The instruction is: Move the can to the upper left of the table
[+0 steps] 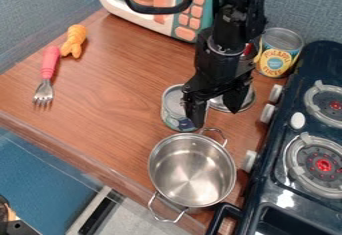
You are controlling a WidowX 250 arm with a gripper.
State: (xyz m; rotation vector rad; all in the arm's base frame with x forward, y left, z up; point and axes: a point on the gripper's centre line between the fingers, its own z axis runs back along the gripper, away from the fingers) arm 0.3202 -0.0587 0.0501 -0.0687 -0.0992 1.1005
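Note:
The black gripper (214,116) hangs low over the middle of the counter, its fingers spread apart. One can (174,110), with a silvery top and a bluish-green label, stands upright just behind the pot. One finger overlaps this can's right side; whether they touch I cannot tell. A second can (276,61), with a yellow pineapple label, stands upright at the back right beside the stove. The wooden table (100,96) stretches to the upper left.
A steel pot (192,170) with two handles sits at the front edge. Partly behind the gripper lies a round metal object (248,102). The stove (308,129) borders the right, a toy microwave (175,14) the back. A fork (46,76) and an orange toy (74,41) lie left.

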